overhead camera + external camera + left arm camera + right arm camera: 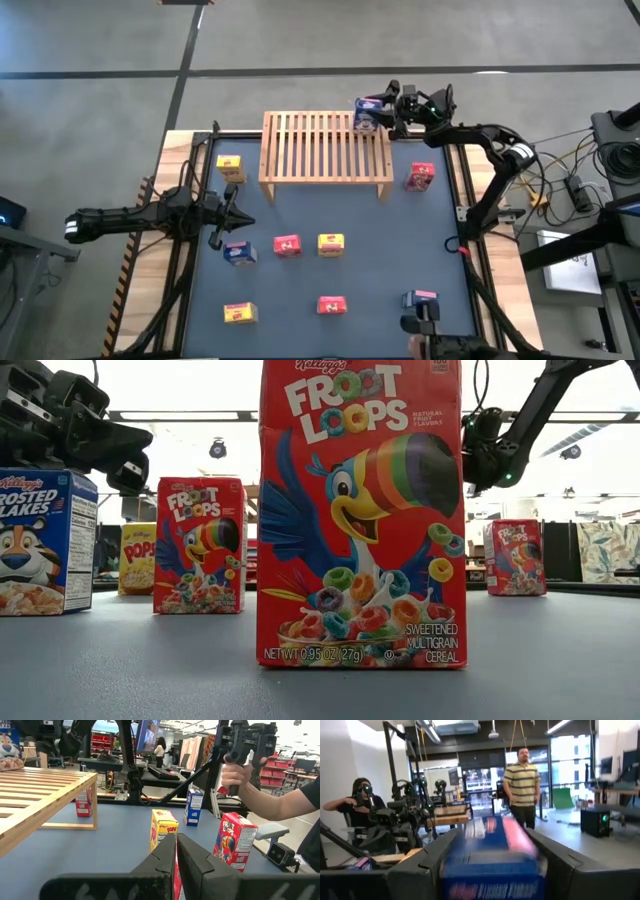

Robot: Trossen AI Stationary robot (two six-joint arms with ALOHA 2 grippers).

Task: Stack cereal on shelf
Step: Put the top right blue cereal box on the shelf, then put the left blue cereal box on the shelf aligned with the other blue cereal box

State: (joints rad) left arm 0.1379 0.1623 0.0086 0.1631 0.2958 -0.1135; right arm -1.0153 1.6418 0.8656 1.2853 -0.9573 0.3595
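The shelf [325,150] is a slatted light-wood rack at the table's far middle. My right gripper [385,112] is at its far right corner with a blue cereal box [368,115] between its fingers; the left wrist view shows that box [7,750] upright at slat height. Loose cereal boxes stand on the blue table: yellow [229,167], blue [239,253], red [287,245], yellow [331,243], yellow [239,313], red [331,305], red [420,177], blue. My left gripper [240,216] waits shut at the table's left, level, touching nothing. My right gripper is opening, with the blue box's two opposite sides [470,865] between its two fingers [435,855]. The fingers come about level from the table's right side. The box stands upright over the shelf's far right corner; whether its bottom rests on the slats I cannot tell.
A blue box [420,298] stands near the front right edge. In the low view a red box [362,510] stands very close to the camera. A person's hand [240,770] holds a controller at the table's front edge. Open table lies between the shelf and the loose boxes.
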